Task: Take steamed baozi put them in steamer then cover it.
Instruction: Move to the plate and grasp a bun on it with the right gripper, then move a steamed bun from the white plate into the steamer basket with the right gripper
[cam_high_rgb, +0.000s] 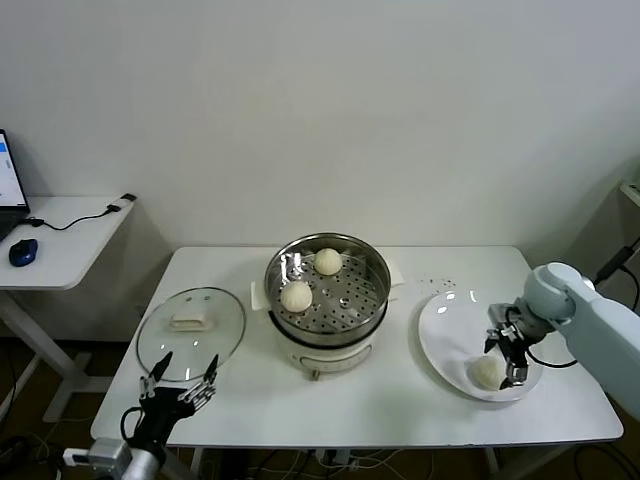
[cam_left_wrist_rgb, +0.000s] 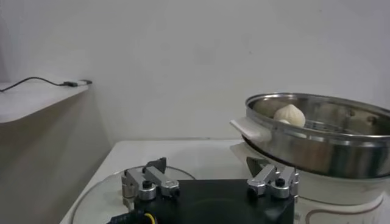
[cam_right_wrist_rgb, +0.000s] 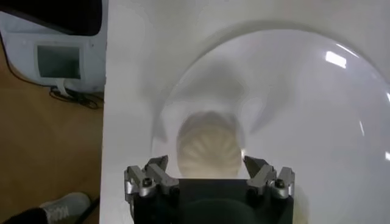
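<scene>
The steamer (cam_high_rgb: 327, 292) stands mid-table holding two baozi, the cover (cam_high_rgb: 191, 328) lying to its left near the idle, wide-open left gripper (cam_high_rgb: 180, 386). On the white plate (cam_high_rgb: 447, 340) at the right, one baozi (cam_high_rgb: 487, 372) sits directly below the right gripper (cam_high_rgb: 508, 356), whose jaws are spread wide, straddling it and gripping nothing yet

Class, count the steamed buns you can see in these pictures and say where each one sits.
4. Two baozi lie in the steamer: one toward the back, one nearer the front-left. The third sits on the white plate, between the right gripper's open fingers. A fourth seems mostly hidden beneath that gripper, its edge showing on the plate.
</scene>
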